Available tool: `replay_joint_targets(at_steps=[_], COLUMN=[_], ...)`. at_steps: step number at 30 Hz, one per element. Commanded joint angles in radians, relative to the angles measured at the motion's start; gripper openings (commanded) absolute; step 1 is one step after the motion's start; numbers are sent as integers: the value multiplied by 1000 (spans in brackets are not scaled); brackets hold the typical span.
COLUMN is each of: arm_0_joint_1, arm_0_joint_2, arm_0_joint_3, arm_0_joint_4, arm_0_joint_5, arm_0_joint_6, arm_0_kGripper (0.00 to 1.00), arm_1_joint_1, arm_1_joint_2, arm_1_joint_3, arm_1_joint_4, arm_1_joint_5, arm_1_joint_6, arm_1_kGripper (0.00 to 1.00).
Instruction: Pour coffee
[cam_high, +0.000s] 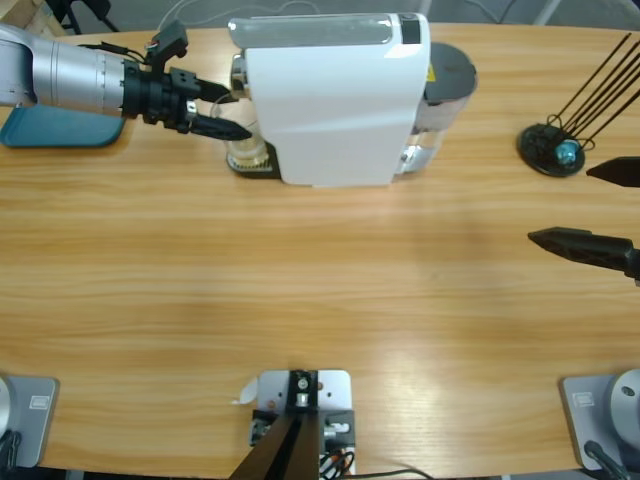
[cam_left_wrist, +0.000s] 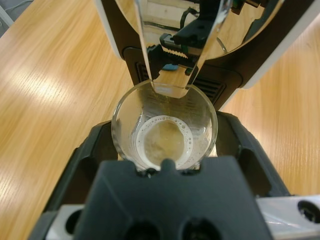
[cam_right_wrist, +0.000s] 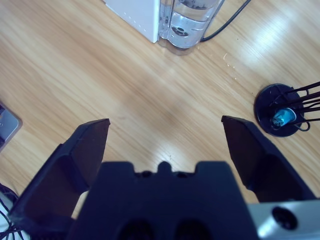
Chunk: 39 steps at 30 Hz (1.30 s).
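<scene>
Coffee (cam_left_wrist: 167, 142) is sitting as a shallow foamy layer in the glass (cam_left_wrist: 165, 127), directly between the left gripper (cam_high: 232, 113) jaws and under the machine's spout (cam_left_wrist: 170, 89). Jaws are flanking the glass; can't tell if they're touching it. Coffee machine (cam_high: 335, 95) is standing just beyond. Right gripper (cam_right_wrist: 165, 135) is hanging wide open, holding nothing, with the black wire stand (cam_right_wrist: 282, 112) ahead to one side.
</scene>
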Motion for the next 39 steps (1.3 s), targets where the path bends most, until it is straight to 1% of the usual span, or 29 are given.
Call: replay_joint_targets(at_steps=[1,6,12,15,20,23,26,29,33,35,39], arm_0_joint_1=[6,45,70,119,197,224,284,339,352,365,388], arm_0_joint_2=[36,-25,-102,-170,-271,-314,-336,-332,-319,-299,-211], arm_0_joint_3=[18,44,84,132,197,209,211,213,213,213,206], arm_0_joint_4=[-12,-10,-10,-10,-10,-10,-10,-12,-21,-46,-155], arm_0_joint_5=[-15,-15,-14,-7,106,245,357,447,563,585,605], arm_0_joint_6=[-18,-31,-51,-73,-105,-157,-238,-307,-353,-380,-408], arm_0_kGripper=[0,0,0,0,0,0,0,0,0,0,0], arm_1_joint_1=[8,8,8,8,8,8,8,8,8,8,8], arm_1_joint_2=[15,14,6,-1,-3,-3,-7,-14,2,3,4], arm_1_joint_3=[0,0,2,5,6,6,6,9,5,5,4], arm_1_joint_4=[-3,-3,-4,-4,-6,-6,-6,-6,-6,-4,-4], arm_1_joint_5=[1,1,1,1,1,1,1,1,1,1,1], arm_1_joint_6=[-19,-19,-19,-19,-19,-19,-19,-19,-19,-19,-19], arm_1_kGripper=[991,987,987,987,991,991,989,987,987,986,982])
